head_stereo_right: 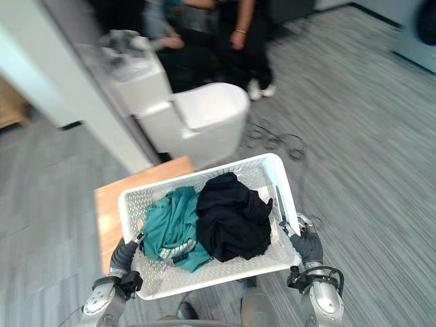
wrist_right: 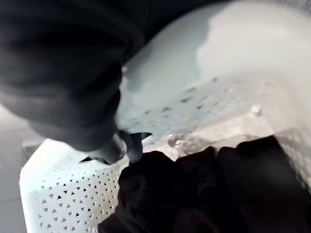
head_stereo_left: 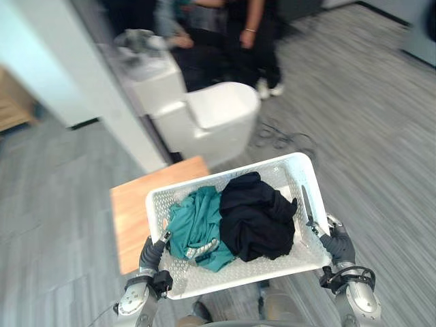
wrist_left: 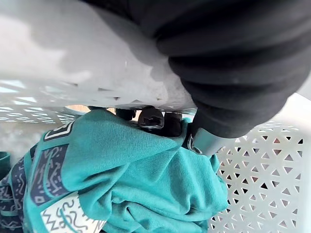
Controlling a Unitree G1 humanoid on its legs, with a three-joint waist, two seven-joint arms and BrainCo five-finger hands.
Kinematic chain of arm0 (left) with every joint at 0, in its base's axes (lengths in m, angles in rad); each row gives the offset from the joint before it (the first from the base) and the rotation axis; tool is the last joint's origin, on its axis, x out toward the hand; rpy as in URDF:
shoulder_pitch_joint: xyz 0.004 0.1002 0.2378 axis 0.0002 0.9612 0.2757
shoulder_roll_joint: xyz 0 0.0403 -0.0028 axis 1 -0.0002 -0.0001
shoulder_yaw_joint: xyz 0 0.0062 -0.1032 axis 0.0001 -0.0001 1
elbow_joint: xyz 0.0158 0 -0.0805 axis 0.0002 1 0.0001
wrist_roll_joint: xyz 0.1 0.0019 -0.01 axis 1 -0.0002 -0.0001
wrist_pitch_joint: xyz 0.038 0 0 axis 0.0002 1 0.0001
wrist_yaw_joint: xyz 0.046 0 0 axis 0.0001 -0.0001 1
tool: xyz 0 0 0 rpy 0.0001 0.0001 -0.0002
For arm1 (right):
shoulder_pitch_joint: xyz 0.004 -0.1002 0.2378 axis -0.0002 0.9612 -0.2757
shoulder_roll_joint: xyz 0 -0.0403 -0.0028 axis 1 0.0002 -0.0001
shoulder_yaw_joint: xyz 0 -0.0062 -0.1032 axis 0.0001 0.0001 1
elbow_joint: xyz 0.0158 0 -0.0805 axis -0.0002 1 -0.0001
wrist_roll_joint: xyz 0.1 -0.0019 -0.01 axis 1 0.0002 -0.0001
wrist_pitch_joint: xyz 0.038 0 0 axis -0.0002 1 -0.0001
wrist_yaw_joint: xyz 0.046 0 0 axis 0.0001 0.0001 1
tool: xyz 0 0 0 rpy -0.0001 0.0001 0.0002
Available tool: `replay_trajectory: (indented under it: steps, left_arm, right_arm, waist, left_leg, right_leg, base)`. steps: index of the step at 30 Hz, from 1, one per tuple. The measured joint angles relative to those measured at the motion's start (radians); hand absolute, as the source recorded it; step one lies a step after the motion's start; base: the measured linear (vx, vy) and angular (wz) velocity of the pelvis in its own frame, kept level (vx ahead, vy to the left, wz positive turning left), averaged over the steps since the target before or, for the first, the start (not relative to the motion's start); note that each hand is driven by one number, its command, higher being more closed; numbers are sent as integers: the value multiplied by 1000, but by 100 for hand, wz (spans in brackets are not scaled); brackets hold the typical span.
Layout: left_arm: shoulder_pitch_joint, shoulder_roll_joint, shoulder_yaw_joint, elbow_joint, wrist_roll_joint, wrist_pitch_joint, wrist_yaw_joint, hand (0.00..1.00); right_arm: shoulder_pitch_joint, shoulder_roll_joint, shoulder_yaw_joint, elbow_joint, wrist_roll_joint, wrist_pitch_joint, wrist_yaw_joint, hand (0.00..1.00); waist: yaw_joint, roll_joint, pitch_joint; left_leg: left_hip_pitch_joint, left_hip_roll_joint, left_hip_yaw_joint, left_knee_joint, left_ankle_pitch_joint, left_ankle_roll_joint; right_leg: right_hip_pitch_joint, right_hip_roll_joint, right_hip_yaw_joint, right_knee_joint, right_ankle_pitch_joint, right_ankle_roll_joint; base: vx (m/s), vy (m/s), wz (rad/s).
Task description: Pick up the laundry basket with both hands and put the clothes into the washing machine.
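Carrying stage: left hand (head_stereo_left: 151,257) and right hand (head_stereo_left: 335,240) clamp the basket (head_stereo_left: 276,172) of clothes (head_stereo_left: 255,216); next, I'd say, find the washing machine.

The laundry basket (head_stereo_left: 231,272) sits at 6 o'clock in the head view. It is a white plastic rectangle with perforated walls and rounded corners, lifted clear of the floor. Its long side is skewed, running from about 8 o'clock up towards 2 o'clock. The left hand (head_stereo_left: 151,257) clamps the 8 o'clock end and the right hand (head_stereo_left: 337,245) the 4 o'clock end. Inside there are two crumpled pieces, touching at the middle. The teal garment (head_stereo_left: 197,228), with a patterned white and navy trim, is bunched on the 9 o'clock side. The black garment (head_stereo_left: 255,218) is heaped on the 3 o'clock side and stays below the rim.
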Motion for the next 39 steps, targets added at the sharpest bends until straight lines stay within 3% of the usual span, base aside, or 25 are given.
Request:
replay_trajectory:
  steps: [2,3,4,5,6,8,11,12,14,15,16,18,19,22,24,25,27,28,29,30,31,32,35,38,39]
  left_arm:
    - [-29,-7,11,20,-5,-5,6,100]
    - [-57,-3,12,34,-6,-10,7,100]
    - [-90,-12,13,48,-6,-14,7,100]
    - [-137,-21,25,91,-9,-29,12,100]
    - [-152,-14,22,107,-9,-28,13,100]
    - [-176,-22,19,130,-10,-25,18,100]
    - [-183,-21,-15,171,-10,-25,25,100]
    - [-182,-20,-17,181,-11,-25,26,100]
    - [-178,-21,-20,195,-12,-25,27,100]
    - [-158,-20,-18,195,-16,-29,31,100]
    - [-129,-24,-18,194,-30,-51,39,100]
    - [-107,-36,-12,191,-52,-66,43,100]
    - [-104,-44,-7,190,-55,-68,43,100]
    - [-97,-38,-2,178,-74,-69,43,100]
    - [-58,-52,3,138,-77,-69,44,100]
    - [-51,-55,5,130,-77,-69,44,100]
    - [-34,-77,44,121,-78,-69,48,100]
    - [-24,-78,60,117,-77,-69,49,100]
    - [-24,-78,68,117,-76,-64,54,100]
    - [-23,-78,68,117,-74,-60,58,100]
    - [-13,-64,68,117,-71,-57,66,100]
    - [-3,-51,67,116,-72,-57,69,100]
    - [-29,-14,62,111,-72,-58,77,100]
    - [-57,3,52,111,-72,-57,83,100]
    - [-66,12,33,113,-72,-57,84,100]
  right_arm:
    - [-53,-28,9,32,0,-4,-8,100]
    - [-89,-39,8,53,1,-8,-17,100]
    - [-133,-55,-3,66,3,-14,-20,100]
    - [-182,-52,-9,115,9,-34,-22,100]
    - [-188,-51,-10,123,9,-33,-23,100]
    - [-207,-73,-10,144,13,-26,-27,100]
    - [-181,-89,-15,153,20,-24,-41,100]
    - [-172,-89,-14,153,21,-25,-41,100]
    - [-159,-90,-10,152,21,-25,-41,100]
    - [-152,-93,2,152,21,-25,-41,100]
    - [-159,-121,26,153,21,-25,-42,100]
    - [-199,-168,55,174,21,-25,-44,100]
    - [-226,-175,62,200,21,-23,-44,100]
    - [-243,-177,73,204,21,-19,-44,100]
    - [-247,-187,80,204,19,-19,-41,100]
    - [-252,-192,84,206,19,-19,-40,100]
    - [-281,-203,119,218,16,-20,-39,100]
    - [-300,-197,130,239,15,-23,-36,100]
    - [-320,-191,135,273,14,-21,-35,100]
    - [-322,-189,135,287,12,-18,-34,100]
    - [-326,-169,140,300,4,-13,-30,100]
    - [-305,-155,142,300,-3,-15,-22,100]
    - [-297,-122,131,293,-3,-32,-19,100]
    - [-303,-101,109,289,-3,-30,-19,100]
    - [-298,-95,94,283,-3,-26,-19,100]
  waist:
    - [3,-23,-11]
    - [4,-26,-9]
    - [16,8,-12]
    - [5,3,-9]
    - [-3,-2,-9]
    - [-8,25,5]
    - [-12,50,20]
    - [-10,47,24]
    - [-8,53,40]
    - [-3,55,55]
    - [16,53,63]
    - [44,61,80]
    - [60,60,81]
    - [67,67,92]
    - [79,82,87]
    - [84,84,87]
    - [108,61,72]
    - [108,37,65]
    - [107,27,64]
    - [107,26,65]
    - [110,24,67]
    - [105,27,69]
    - [69,33,71]
    - [53,45,78]
    - [45,51,84]
  left_leg:
    - [-2,46,27,101,-59,9]
    - [-24,17,12,94,-81,21]
    - [-45,12,24,41,-69,43]
    - [-33,1,66,39,-59,-20]
    - [-31,-10,68,40,-54,-26]
    - [-20,-4,74,26,-29,-40]
    - [18,43,78,47,-21,-52]
    - [22,83,69,116,-34,-32]
    - [14,169,-13,303,-68,83]
    - [-45,199,-210,457,-56,197]
    - [-115,120,-465,551,-124,171]
    - [-201,-72,-684,553,-217,145]
    - [-259,-152,-704,493,-228,157]
    - [-343,-214,-709,271,-186,93]
    - [-378,-220,-779,30,-89,-6]
    - [-385,-220,-794,25,-56,-14]
    - [-372,-248,-814,29,48,59]
    - [-353,-276,-796,63,43,120]
    - [-342,-291,-757,120,-8,142]
    - [-334,-295,-743,153,-28,148]
    - [-275,-309,-741,223,-69,166]
    - [-172,-324,-751,180,-94,184]
    - [22,-343,-812,64,-197,201]
    - [84,-321,-840,23,-225,201]
    - [112,-305,-859,15,-225,200]
  right_leg:
    - [5,47,-68,-51,52,-81]
    - [14,66,-62,-134,102,-74]
    - [38,108,-61,-241,144,1]
    - [41,50,-113,-140,-9,-41]
    - [64,33,-109,-165,-30,-4]
    - [97,82,-87,-258,20,-22]
    - [142,129,-77,-281,15,-28]
    - [156,145,-64,-274,-3,-36]
    - [191,173,-40,-246,-36,-59]
    - [224,184,4,-227,-59,-86]
    - [228,178,73,-210,-94,-105]
    - [228,174,195,-211,-129,-127]
    - [233,165,233,-236,-129,-128]
    - [265,152,260,-260,-129,-127]
    - [297,168,298,-262,-155,-84]
    - [299,170,310,-261,-162,-71]
    - [303,144,382,-225,-202,-27]
    - [284,111,412,-161,-234,7]
    - [262,87,428,-62,-262,54]
    - [250,80,432,5,-267,62]
    - [182,79,414,290,-218,123]
    - [130,70,391,494,-111,137]
    - [-50,7,248,770,-204,21]
    - [-155,-6,147,530,-246,3]
    - [-164,12,143,306,-217,35]
  base:
    - [-2,-204,-146]
    - [-72,-7,-124]
    - [-12,16,-144]
    - [26,-39,-104]
    - [38,-118,-72]
    - [-17,-127,-34]
    - [5,-19,-22]
    - [0,2,-33]
    - [25,-30,-45]
    - [50,-52,-97]
    - [39,-42,-125]
    - [47,62,-162]
    - [97,77,-146]
    - [206,44,-93]
    - [286,98,-91]
    - [373,152,-108]
    - [532,224,-107]
    - [682,254,-80]
    - [569,201,-58]
    - [541,187,-59]
    - [597,213,-45]
    - [692,226,-28]
    - [565,96,15]
    - [496,-16,25]
    - [549,-90,49]
